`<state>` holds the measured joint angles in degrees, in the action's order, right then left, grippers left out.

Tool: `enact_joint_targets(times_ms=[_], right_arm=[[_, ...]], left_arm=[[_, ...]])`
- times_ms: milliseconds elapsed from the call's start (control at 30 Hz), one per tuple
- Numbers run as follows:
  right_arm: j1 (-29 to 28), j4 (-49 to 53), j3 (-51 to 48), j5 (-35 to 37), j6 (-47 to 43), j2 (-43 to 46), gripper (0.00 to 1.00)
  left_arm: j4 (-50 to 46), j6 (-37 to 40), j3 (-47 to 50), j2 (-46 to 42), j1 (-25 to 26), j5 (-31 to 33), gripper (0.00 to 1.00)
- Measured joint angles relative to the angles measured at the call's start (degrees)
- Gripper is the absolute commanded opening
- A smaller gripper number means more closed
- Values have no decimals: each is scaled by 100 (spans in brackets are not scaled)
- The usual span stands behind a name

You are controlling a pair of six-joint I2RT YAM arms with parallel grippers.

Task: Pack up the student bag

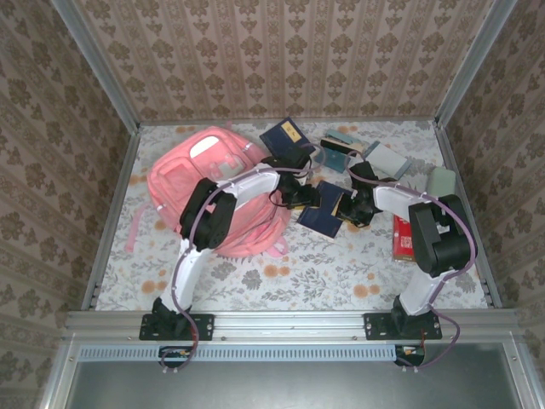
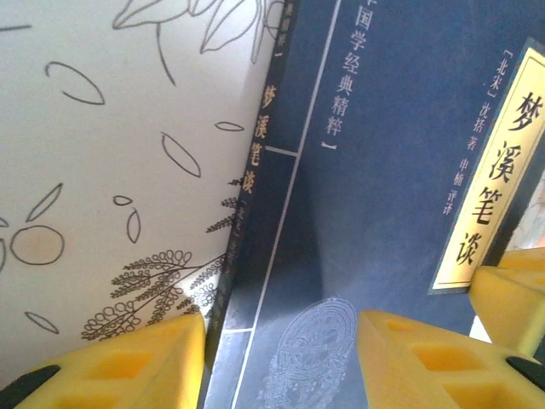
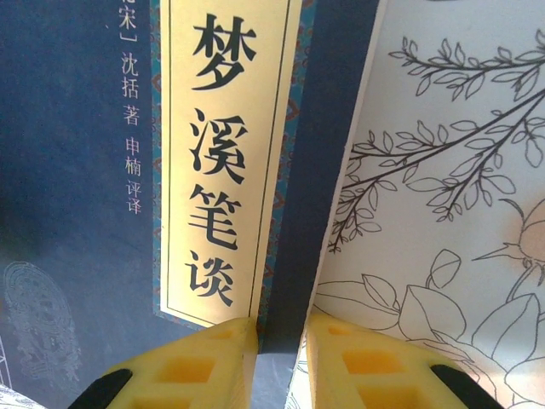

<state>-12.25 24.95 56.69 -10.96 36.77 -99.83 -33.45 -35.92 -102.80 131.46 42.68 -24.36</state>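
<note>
student bag (image 1: 179, 175): far-left on the counter (image 1: 255, 274), lying flat, front pockets up. The left arm reaches across its right side.

blue book (image 1: 322, 220): mid-counter, just right of the bag and between the two arms. Cover up, with a gold title strip.

left gripper (image 1: 304, 196): at the book's left edge. Wrist view (image 2: 281, 328): jaws apart, straddling the spine side of the blue book (image 2: 383, 170). One finger (image 2: 128, 362) is over the floral cloth of the counter (image 2: 102, 170), the other over the cover. There is a wide gap and neither pad presses the book.

right gripper (image 1: 352, 207): at the book's right edge. Wrist view (image 3: 281, 328): jaws nearly together, with the dark edge of the blue book (image 3: 77, 170) running into the narrow slot between them, but not yet clamped on that edge. The counter (image 3: 443, 213) cloth is to the right of it. One of its yellow fingers (image 2: 511, 294) also shows over the cover in the left wrist view.

Other items: second dark book (image 1: 285, 136) far-centre, grey book (image 1: 388, 159) far-right, red book (image 1: 402, 235) near the right arm. All are apart from the bag.
</note>
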Motion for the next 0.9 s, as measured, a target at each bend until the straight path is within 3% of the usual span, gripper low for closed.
enact_joint_targets(times_ms=[333, 633, 800, 900], right_arm=[[46, -26, -74, 48, 122, 70, 24], [11, -96, -94, -20, 186, 98, 24], [-2, -120, -94, -70, 186, 101, 25], [-2, -122, -94, -114, 186, 105, 26]], left_arm=[[2312, -1141, 1379, -350, -413, -1392, 46], [3768, -1738, 1506, -350, -280, -2249, 42], [3552, -1593, 1427, -350, -149, -2450, 36], [3023, -1217, 1281, -350, -173, -2417, 20]])
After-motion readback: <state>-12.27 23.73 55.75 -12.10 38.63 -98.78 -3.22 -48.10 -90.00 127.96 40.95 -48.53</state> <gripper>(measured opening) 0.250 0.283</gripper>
